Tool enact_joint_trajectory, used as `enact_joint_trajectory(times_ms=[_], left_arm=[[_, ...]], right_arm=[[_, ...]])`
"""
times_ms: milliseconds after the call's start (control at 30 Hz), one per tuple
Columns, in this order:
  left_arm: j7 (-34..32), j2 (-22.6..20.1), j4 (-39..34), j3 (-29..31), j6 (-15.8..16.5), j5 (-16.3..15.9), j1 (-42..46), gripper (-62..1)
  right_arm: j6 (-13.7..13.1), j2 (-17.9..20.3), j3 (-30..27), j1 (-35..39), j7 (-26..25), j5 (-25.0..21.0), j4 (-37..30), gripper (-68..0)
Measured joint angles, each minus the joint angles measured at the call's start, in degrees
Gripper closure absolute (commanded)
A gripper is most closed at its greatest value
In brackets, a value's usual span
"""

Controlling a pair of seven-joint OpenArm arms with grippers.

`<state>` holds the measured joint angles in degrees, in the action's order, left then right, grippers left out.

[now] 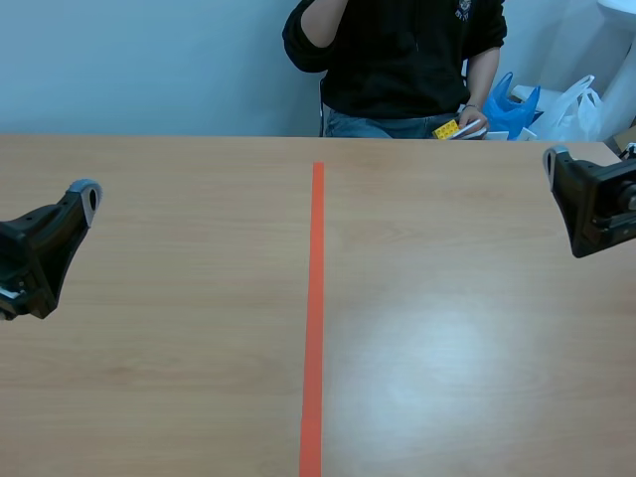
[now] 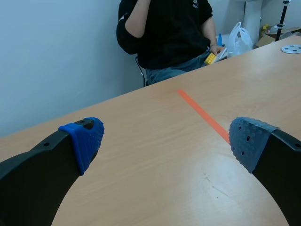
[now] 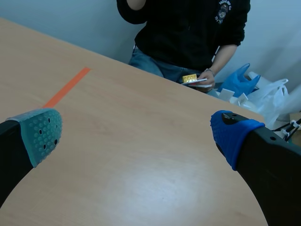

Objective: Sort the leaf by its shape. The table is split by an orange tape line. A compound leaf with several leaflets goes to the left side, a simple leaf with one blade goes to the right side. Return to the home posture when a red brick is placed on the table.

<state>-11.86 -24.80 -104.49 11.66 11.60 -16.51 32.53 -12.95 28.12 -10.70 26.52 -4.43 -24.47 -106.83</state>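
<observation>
No leaf is in view on the table [image 1: 447,348], so the left gripper [image 2: 167,141] and right gripper [image 3: 136,132] (both spread wide, holding nothing) should wait either side of the tape line [image 1: 316,298] until one appears.

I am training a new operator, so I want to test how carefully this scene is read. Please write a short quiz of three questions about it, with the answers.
1. True or false: a leaf lies on the table, left of the orange tape line.
2. What does the person's hand hold at the table's far edge? A) a red brick B) a yellow brick C) a leaf
3. Fill in: the fingers of the left gripper and of the right gripper are both ____.

Key: 1 false, no leaf is in view; 2 B; 3 open.
</observation>
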Motion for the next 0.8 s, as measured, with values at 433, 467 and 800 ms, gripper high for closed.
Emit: enact_joint_trajectory(times_ms=[433,467,800], left_arm=[[0.0,0.0,0.0,0.0,0.0,0.0,0.0,-57.2],[0.0,0.0,0.0,0.0,0.0,0.0,0.0,-57.2],[0.0,0.0,0.0,0.0,0.0,0.0,0.0,-57.2]], right_arm=[[0.0,0.0,0.0,0.0,0.5,1.5,0.0,-67.9],[0.0,0.0,0.0,0.0,0.5,1.5,0.0,-67.9],[0.0,-0.4,0.0,0.0,1.2,1.5,0.0,-67.9]])
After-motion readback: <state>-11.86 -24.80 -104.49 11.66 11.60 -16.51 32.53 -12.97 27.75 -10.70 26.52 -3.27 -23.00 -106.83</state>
